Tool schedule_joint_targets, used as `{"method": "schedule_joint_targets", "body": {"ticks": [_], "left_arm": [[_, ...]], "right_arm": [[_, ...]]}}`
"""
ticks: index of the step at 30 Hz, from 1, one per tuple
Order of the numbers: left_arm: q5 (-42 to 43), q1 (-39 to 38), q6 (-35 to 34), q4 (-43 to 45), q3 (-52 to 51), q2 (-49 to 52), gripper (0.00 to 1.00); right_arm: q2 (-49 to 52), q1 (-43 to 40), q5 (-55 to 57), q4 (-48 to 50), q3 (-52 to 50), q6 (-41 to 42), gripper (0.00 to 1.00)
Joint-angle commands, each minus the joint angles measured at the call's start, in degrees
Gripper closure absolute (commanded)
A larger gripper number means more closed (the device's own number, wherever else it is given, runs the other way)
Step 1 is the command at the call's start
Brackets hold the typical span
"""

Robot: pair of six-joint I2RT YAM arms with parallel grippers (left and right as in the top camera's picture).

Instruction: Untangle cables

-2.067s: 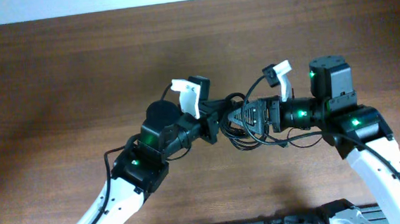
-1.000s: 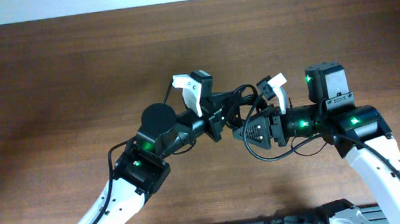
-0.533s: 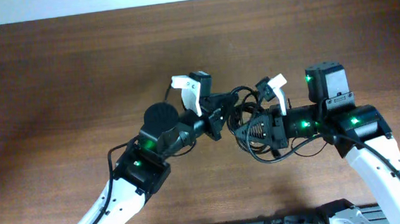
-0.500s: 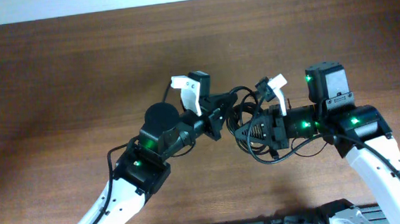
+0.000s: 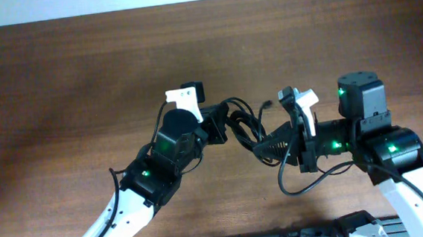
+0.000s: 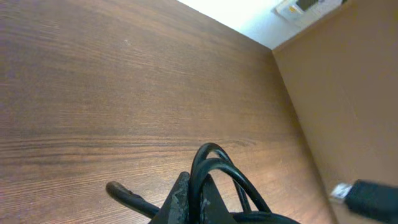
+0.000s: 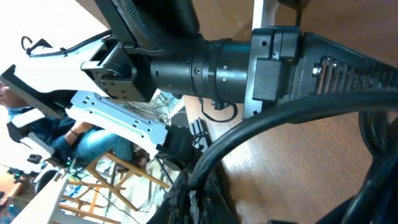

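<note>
Overhead view shows the cables [image 5: 240,124] bunched in dark loops between the 2 grippers, over the middle of the brown wooden table [image 5: 60,84]. The left gripper [image 5: 223,126] reaches in from the lower left and is clamped on 1 side of the bundle. The right gripper [image 5: 262,148] reaches in from the right with its fingers pinched together on a strand that runs straight to the bundle. Another thin black loop sags below the right gripper, and a small plug [image 5: 268,102] sticks out above it. The left wrist camera adds what the overhead cannot: 2 arched cable loops [image 6: 214,167] rise out of the closed fingers of the left gripper [image 6: 186,202] at the bottom edge. A loose cable end [image 6: 121,190] lies just left of them, and a second plug [image 6: 365,195] with a pale tip shows at the far right, beside a tan wall [image 6: 348,93]. The right wrist camera shows a single cable [image 7: 280,118] sweeping up from the closed tips of the right gripper [image 7: 193,199], with the black body of the left arm [image 7: 224,68] close behind it.
</note>
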Motion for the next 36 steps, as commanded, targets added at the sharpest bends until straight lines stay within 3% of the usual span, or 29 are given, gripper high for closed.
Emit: {"method": "schedule_joint_targets", "body": {"ticks": [1, 10, 12, 13, 17, 20, 25, 32, 36], "left_arm": [[-6.3, 1.0, -2.3, 0.0, 1.1, -0.2, 1.00], [-5.4, 1.0, 3.4, 0.6, 1.1, -2.7, 1.00], [-5.4, 1.0, 6.2, 0.7, 1.1, -4.5, 1.00], [-5.5, 1.0, 7.8, 0.7, 1.1, -5.4, 1.00], [-5.5, 1.0, 13.4, 0.7, 1.1, -9.3, 1.00], [-5.4, 1.0, 13.7, 0.5, 1.1, -10.8, 1.00], [-5.4, 1.0, 13.7, 0.2, 1.1, -11.1, 1.00], [0.6, 0.9, 19.5, 0.2, 1.1, -11.1, 1.00], [2.2, 0.9, 20.7, 0.3, 1.1, -11.1, 1.00]], "right_arm": [[-1.9, 0.3, -2.8, -0.3, 0.7, -0.3, 0.96], [-1.7, 0.3, 20.2, -4.5, 0.7, 13.6, 0.95], [-1.7, 0.3, 25.0, -6.2, 0.7, 16.0, 0.81], [-1.7, 0.3, 27.5, -7.0, 0.7, 17.8, 0.80], [-1.7, 0.3, 30.2, -8.4, 0.7, 19.1, 0.37], [-1.7, 0.3, 30.9, -9.1, 0.7, 19.2, 0.25], [-1.7, 0.3, 42.9, -12.9, 0.9, 22.3, 0.23], [-1.8, 0.3, 55.8, -17.1, 5.3, 22.7, 0.22], [-2.4, 0.3, 57.0, -17.5, 8.8, 14.7, 0.22]]}}
